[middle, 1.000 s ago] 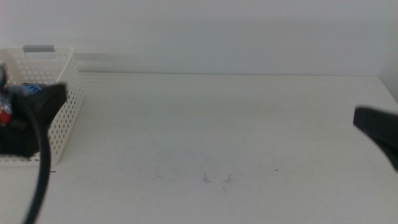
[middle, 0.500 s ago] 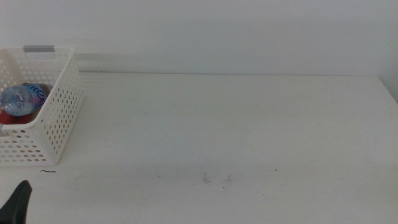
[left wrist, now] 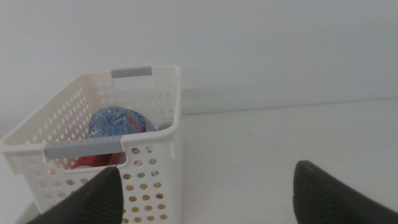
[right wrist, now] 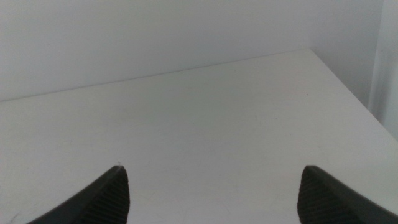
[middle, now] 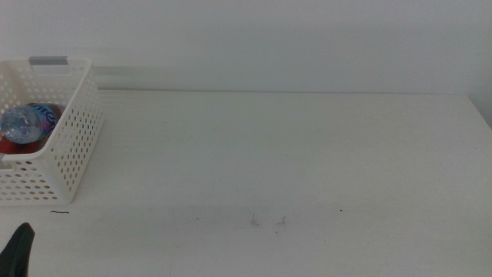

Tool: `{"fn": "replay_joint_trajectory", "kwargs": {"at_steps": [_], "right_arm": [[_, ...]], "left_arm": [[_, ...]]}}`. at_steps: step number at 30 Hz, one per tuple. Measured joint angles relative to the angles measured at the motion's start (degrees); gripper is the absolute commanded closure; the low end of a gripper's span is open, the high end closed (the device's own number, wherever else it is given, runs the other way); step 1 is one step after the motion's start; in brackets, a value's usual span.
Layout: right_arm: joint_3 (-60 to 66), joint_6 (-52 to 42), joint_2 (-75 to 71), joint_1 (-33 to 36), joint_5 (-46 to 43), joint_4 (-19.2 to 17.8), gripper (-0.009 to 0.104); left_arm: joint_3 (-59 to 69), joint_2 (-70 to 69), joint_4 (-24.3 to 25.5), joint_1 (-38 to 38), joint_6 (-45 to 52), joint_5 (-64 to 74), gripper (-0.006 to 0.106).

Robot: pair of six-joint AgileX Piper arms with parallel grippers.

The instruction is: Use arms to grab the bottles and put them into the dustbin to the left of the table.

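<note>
Two bottles (middle: 27, 123) in dustbin (middle: 73, 146), label unreadable.

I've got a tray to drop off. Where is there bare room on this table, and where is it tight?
The table is bare from the dustbin to its right edge. It is crowded only at the left: the dustbin holds a clear bottle over a red can. The left end effector waits open at the near left corner, the right end effector open too.

Left claw (left wrist: 202, 193) dark tapered jaws, right claw (right wrist: 211, 196) alike
</note>
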Motion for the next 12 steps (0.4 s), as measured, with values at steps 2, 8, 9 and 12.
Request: {"fn": "replay_joint_trajectory", "kwargs": {"at_steps": [2,8,9,12], "right_arm": [[0.00,0.00,0.00,0.00,0.00,0.00,0.010],[0.00,0.00,0.00,0.00,0.00,0.00,0.010],[0.00,0.00,0.00,0.00,0.00,0.00,0.010],[0.00,0.00,0.00,0.00,0.00,0.00,0.010]], "left_arm": [[0.00,0.00,0.95,0.00,0.00,-0.04,0.007],[0.00,0.00,2.55,0.00,0.00,-0.13,0.007],[0.00,0.00,2.65,0.00,0.00,-0.13,0.007],[0.00,0.00,2.90,0.00,0.00,-0.13,0.007]]}}
